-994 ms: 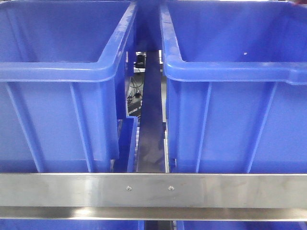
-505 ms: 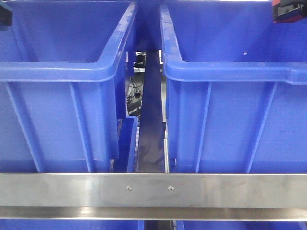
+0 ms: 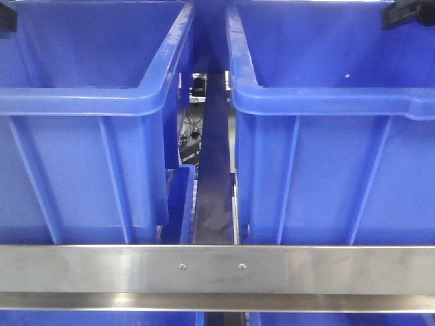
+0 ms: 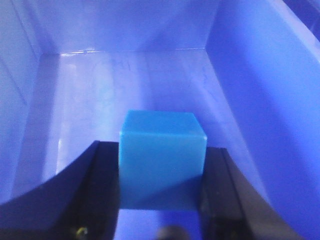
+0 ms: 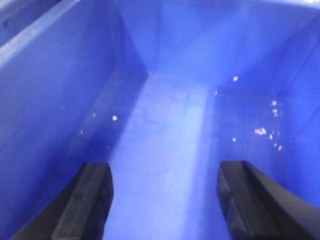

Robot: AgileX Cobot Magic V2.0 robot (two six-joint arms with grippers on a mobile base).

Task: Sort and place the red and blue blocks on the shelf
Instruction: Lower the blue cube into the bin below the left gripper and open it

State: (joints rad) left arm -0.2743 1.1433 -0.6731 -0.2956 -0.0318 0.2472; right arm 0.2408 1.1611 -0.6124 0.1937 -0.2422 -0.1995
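From the front view, two large blue plastic bins sit side by side on the metal rack behind its brushed steel front rail [image 3: 217,269]; a dark bit of my left gripper [image 3: 7,19] shows at the upper left edge over the left bin [image 3: 88,102], and a dark bit of my right gripper [image 3: 408,13] at the upper right corner over the right bin [image 3: 326,102], though neither block can be seen from here. In my left wrist view, my left gripper [image 4: 161,175] is clamped on the small solid blue cube [image 4: 162,160], one black finger [image 4: 102,190] pressed to each side face, with the bin's bare floor [image 4: 125,90] straight below and ahead, so the cube lies directly over its drop spot, walls well apart on both sides. In my right wrist view, my right gripper [image 5: 165,200] stands spread wide with nothing between its fingers, hanging over the speckled floor of the other bin [image 5: 165,115]. The red cube shows nowhere; I judge releasing the blue one is my left arm's next move.
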